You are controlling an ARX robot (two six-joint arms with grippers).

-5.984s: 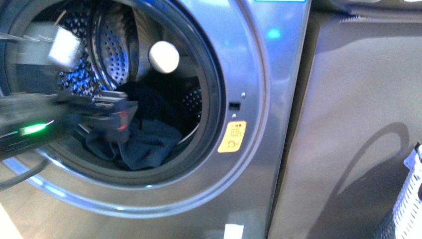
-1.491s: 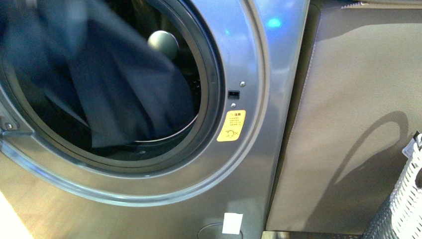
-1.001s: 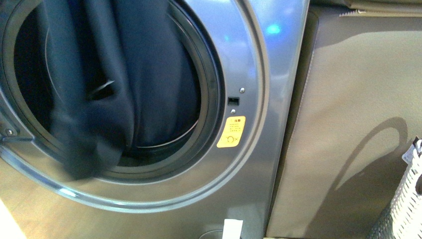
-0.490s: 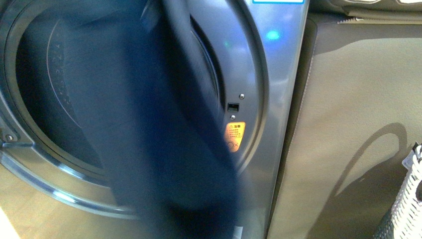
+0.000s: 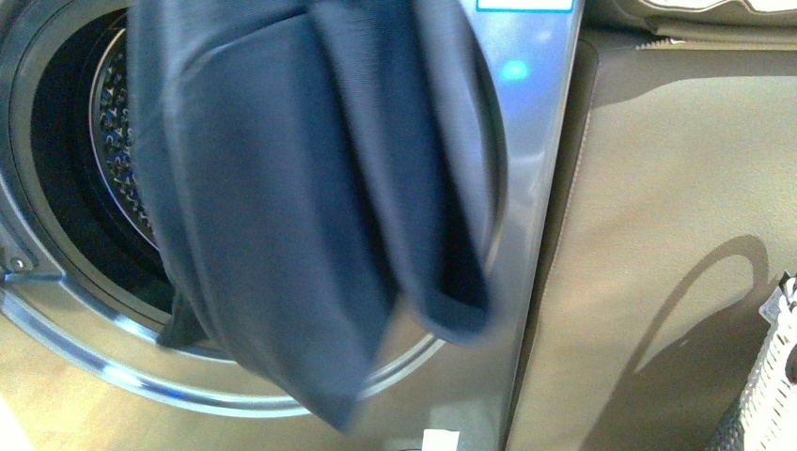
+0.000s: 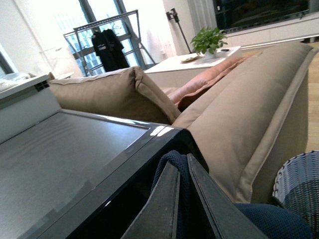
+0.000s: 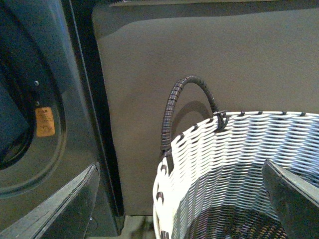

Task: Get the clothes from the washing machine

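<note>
The slate-blue ribbed clothes point(image 5: 310, 207) hang in front of the grey washing machine point(image 5: 526, 188), covering the right half of its porthole. The perforated drum point(image 5: 117, 178) shows behind them at the left. My left gripper point(image 6: 180, 167) is shut on a fold of the clothes point(image 6: 172, 162), above the machine's dark top edge; it is out of the front view. More blue fabric point(image 6: 271, 219) hangs below it. My right gripper point(image 7: 182, 199) is open and empty, its fingers point(image 7: 60, 204) wide apart over the woven basket point(image 7: 234, 164). The machine's yellow sticker point(image 7: 45, 122) shows in the right wrist view.
A beige sofa side point(image 5: 677, 235) stands right of the machine, with beige cushions point(image 6: 114, 94) above. The grey-white woven basket with a dark handle point(image 7: 187, 99) sits on the floor by the sofa; its edge shows in the front view point(image 5: 771, 376).
The clothes have come out of the drum and been lifted up and to the right; they now hang outside the porthole, and the drum shows empty at the left.
</note>
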